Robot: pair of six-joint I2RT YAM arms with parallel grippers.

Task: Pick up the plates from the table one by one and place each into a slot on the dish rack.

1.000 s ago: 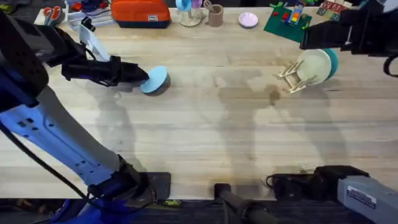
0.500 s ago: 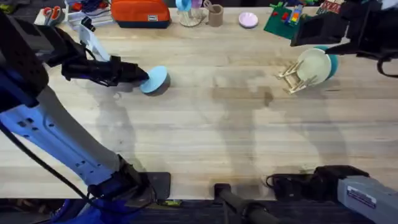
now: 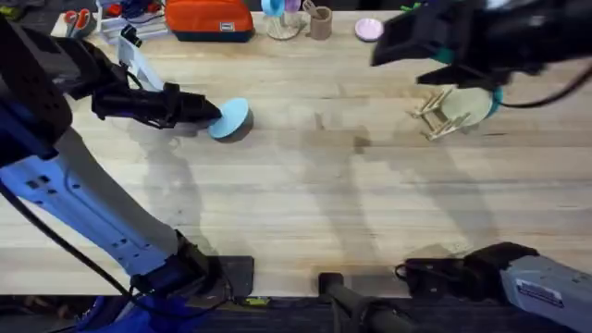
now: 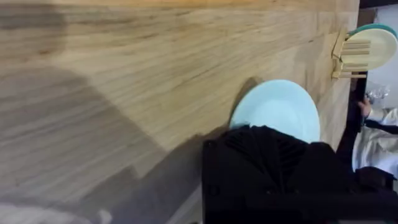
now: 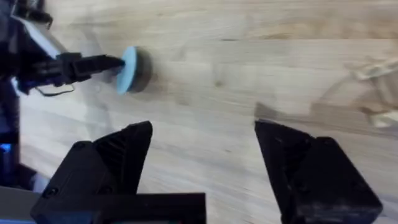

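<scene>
Three plates are counted. One light blue plate is held tilted on edge at the left of the worktop, its rim gripped by the left hand, whose fingers are closed on it. Two more, a cream plate and a teal plate behind it, are stood upright in the one rack at the far right; which slots they occupy cannot be told. In the left wrist view the blue plate is seen just beyond the black fingers, with the rack and its two plates well apart from it across the wood.

The right hand is held above the worktop near the rack, its two fingers spread wide with nothing between them. In its view the blue plate and the left hand are seen farther off.

The worktop is made of light wooden planks with visible grain and seams, and shadows of the arms are cast across it. Along the far edge an orange bag, a cup, a small pink dish and a green board with coloured pieces are set.
</scene>
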